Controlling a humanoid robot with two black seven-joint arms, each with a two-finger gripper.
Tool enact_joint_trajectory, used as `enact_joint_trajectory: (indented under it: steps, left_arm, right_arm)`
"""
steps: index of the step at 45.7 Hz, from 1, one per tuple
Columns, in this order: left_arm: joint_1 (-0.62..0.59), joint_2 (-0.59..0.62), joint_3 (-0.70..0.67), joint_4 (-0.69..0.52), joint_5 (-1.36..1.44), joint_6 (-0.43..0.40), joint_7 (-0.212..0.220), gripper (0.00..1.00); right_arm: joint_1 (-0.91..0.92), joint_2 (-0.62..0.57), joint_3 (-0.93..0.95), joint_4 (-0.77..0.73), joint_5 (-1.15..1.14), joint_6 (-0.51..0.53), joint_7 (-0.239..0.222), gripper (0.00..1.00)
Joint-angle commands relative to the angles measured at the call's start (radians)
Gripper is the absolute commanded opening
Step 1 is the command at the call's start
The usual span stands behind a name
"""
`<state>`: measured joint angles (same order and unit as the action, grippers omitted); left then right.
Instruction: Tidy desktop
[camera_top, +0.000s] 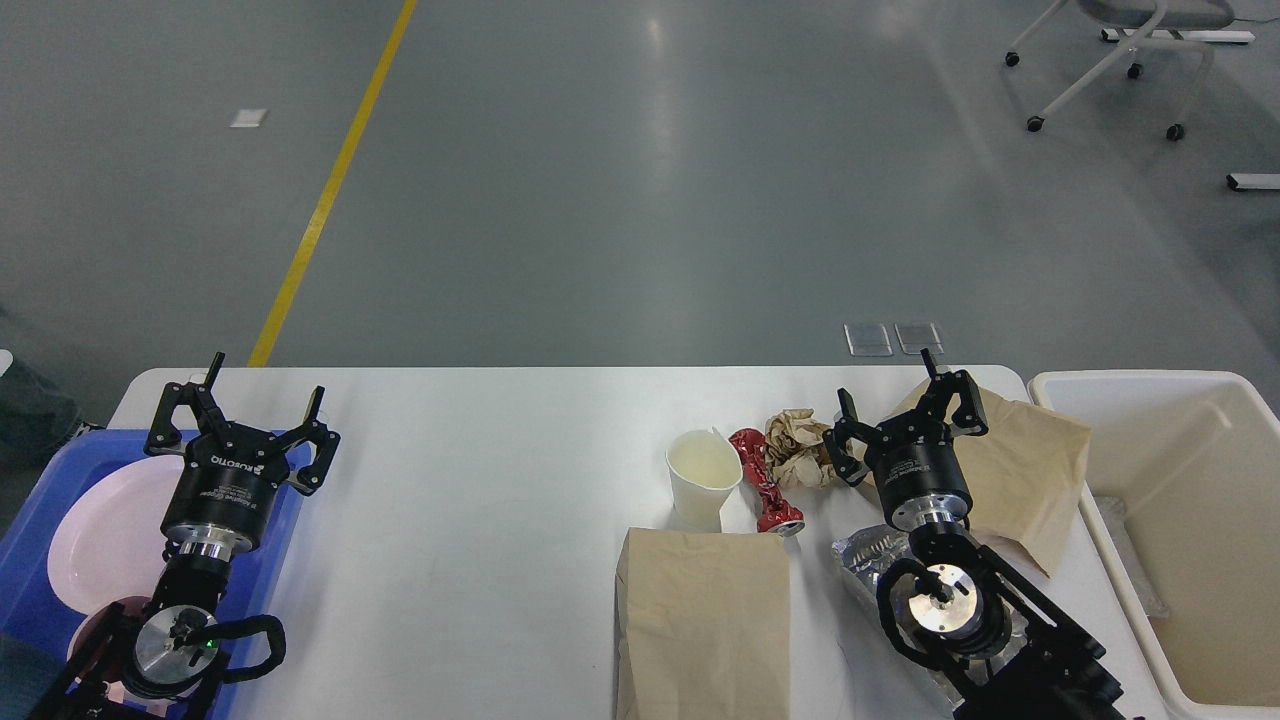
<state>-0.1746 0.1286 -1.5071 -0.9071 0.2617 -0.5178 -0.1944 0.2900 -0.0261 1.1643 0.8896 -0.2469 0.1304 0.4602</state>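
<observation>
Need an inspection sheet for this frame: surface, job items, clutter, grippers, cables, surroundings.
Surface: white desktop, left half bare.
Job's things: paper cup, crushed red can, crumpled paper ball, flat paper bag, second paper bag, foil wrapper.
Clutter: all grouped right of centre.
Grippers: left gripper open above blue tray holding a pink plate; right gripper open, empty.
Cables: nothing seen.
Surroundings: cream bin on the right, grey floor with yellow line, chair.

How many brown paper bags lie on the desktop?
2. One brown paper bag lies flat at the near edge of the desktop; the other lies beside the bin, partly behind the right gripper.
</observation>
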Motion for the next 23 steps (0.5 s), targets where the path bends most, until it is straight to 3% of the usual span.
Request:
enact_joint_trajectory:
  steps: [1,23]
  left_arm:
    - [0.001,-0.001,-0.002,0.004,-0.009,-0.004,-0.014,0.96]
    - [0.001,-0.001,-0.002,0.005,-0.009,-0.015,-0.016,0.96]
  right_arm:
    - [0.0,0.0,0.0,0.0,0.0,0.0,0.0,1.0]
    - [-0.002,0.0,0.0,0.002,0.001,0.0,0.0,1.0]
